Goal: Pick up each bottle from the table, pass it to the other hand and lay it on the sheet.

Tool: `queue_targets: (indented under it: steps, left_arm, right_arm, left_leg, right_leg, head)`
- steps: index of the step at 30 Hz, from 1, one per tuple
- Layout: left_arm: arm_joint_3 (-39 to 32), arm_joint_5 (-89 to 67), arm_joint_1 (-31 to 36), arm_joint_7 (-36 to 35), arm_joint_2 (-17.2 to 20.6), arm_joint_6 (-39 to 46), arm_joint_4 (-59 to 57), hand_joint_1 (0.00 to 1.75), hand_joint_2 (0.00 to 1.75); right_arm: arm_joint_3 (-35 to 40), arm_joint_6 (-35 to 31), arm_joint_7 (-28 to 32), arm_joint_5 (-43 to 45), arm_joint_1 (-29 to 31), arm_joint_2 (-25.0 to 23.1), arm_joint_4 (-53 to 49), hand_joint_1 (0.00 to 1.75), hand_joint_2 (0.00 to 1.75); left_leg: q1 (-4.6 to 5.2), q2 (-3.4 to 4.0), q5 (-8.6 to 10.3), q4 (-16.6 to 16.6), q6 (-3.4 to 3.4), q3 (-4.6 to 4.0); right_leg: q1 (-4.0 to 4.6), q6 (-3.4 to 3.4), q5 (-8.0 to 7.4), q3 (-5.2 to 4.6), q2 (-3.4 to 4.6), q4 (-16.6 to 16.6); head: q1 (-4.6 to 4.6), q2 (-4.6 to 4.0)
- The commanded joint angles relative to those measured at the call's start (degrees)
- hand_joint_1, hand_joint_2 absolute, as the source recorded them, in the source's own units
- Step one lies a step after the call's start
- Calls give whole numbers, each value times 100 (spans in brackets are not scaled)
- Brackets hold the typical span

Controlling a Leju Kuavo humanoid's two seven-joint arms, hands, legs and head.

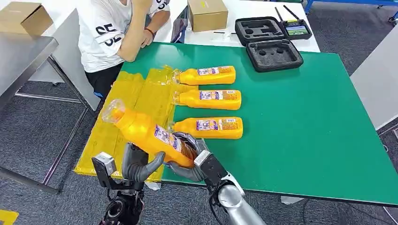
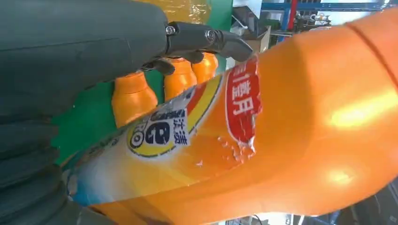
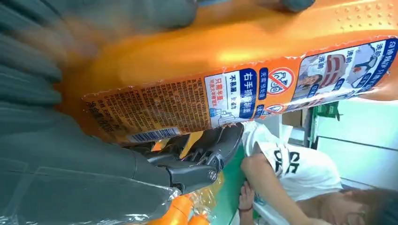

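Note:
My right hand (image 1: 190,161) grips the base of an orange bottle (image 1: 145,131), which hangs tilted over the table's front left corner with its cap up and to the left. Just below the bottle's middle, my left hand (image 1: 136,166) reaches up with fingers apart, fingertips at the bottle's underside. Close up, the bottle (image 2: 305,131) lies against the left hand's fingers (image 2: 202,37). Its label (image 3: 234,98) shows beside the right hand (image 3: 70,150). A yellow sheet (image 1: 141,89) covers the table's left side. Three more orange bottles (image 1: 209,75) (image 1: 211,99) (image 1: 211,127) lie along the sheet's right edge.
A person (image 1: 112,33) in a white shirt sits at the far left corner of the green table (image 1: 305,117). A black foam case (image 1: 270,40) lies across its far edge and a cardboard box (image 1: 206,14) stands behind it. A grey table (image 1: 23,51) is to the left.

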State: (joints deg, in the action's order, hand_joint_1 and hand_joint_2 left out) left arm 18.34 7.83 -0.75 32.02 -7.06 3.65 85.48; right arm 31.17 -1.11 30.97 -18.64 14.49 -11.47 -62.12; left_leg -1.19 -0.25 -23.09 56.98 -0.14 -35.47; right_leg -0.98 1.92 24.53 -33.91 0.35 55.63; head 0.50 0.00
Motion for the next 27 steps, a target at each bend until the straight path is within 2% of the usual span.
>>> queue_targets:
  steps: [1, 2, 3, 4, 11, 15, 16, 17, 18, 20, 24, 27]
  left_arm:
    - [49, 118, 235, -13, 36, -61, -499, 0, 175]
    - [49, 118, 235, -13, 36, -61, -499, 0, 175]
    - [49, 118, 235, -13, 36, -61, -499, 0, 175]
    - [49, 118, 235, -13, 36, -61, -499, 0, 175]
    - [-19, 252, 14, 45, 66, -229, -95, 0, 175]
    - [-31, 431, -88, 52, 93, -416, 24, 0, 175]
    - [-35, 450, -90, 51, 106, -443, 20, 7, 175]
    - [-63, 509, -114, 59, 87, -467, 36, 140, 175]
    - [-81, 581, -135, 54, 82, -519, 60, 159, 175]
    - [-119, 657, -161, 53, 89, -561, 87, 175, 175]
    - [-158, 933, -201, -38, 69, -820, 109, 175, 175]
    - [-125, 1067, -185, -111, 73, -967, 58, 175, 175]
  right_arm:
    - [322, 137, -28, -43, 342, 10, 553, 175, 175]
    - [322, 137, -28, -43, 342, 10, 553, 175, 175]
    - [322, 137, -28, -43, 342, 10, 553, 175, 175]
    - [322, 137, -28, -43, 342, 10, 553, 175, 175]
    - [362, 179, -127, -239, 570, -33, 1293, 175, 175]
    - [398, 184, -125, -302, 561, -20, 1385, 175, 175]
    - [433, 184, -144, -342, 569, -11, 1401, 175, 175]
    - [438, 176, -150, -355, 558, -13, 1405, 175, 175]
    - [436, 170, -167, -359, 548, -12, 1411, 175, 175]
    - [444, 154, -198, -376, 517, -13, 1414, 175, 175]
    - [446, 143, -294, -429, 412, -2, 1281, 175, 175]
    - [466, 124, -366, -492, 373, 0, 1218, 175, 175]
  left_leg:
    - [1, 3, -9, -5, 6, 29]
    - [0, 0, -6, -4, 5, 21]
    - [-2, 2, -21, 0, 10, 51]
    - [1, 0, -4, -5, 5, 19]
    - [-1, 10, -13, -4, 7, 36]
    - [0, 8, -13, -4, 7, 34]
    - [0, 4, -8, -4, 5, 23]
    - [-1, 7, -14, -3, 6, 33]
    - [0, 1, -7, -4, 5, 19]
    - [0, 3, -8, -4, 5, 22]
    - [-1, -1, -18, -3, 8, 42]
    - [-1, -4, -8, -5, 5, 25]
  right_leg:
    - [2, -8, 8, 29, -2, -6]
    - [2, -7, 6, 21, -5, -5]
    - [7, -15, 19, 53, -6, -5]
    - [1, -6, 5, 19, -5, -6]
    - [4, -9, 9, 34, 4, -8]
    - [4, -9, 10, 33, 2, -7]
    - [3, -6, 6, 23, 0, -7]
    - [4, -9, 10, 32, 2, -7]
    - [2, -6, 7, 19, -3, -5]
    - [3, -7, 7, 22, -1, -6]
    - [5, -12, 17, 44, -8, -6]
    - [4, -8, 9, 25, -9, -7]
  head:
    - [2, 0]
    - [0, 0]
    - [0, 0]
    - [0, 0]
    - [2, 0]
    - [2, -2]
    - [0, 0]
    - [2, 0]
    - [0, 0]
    - [0, 0]
    - [0, 0]
    - [0, 0]
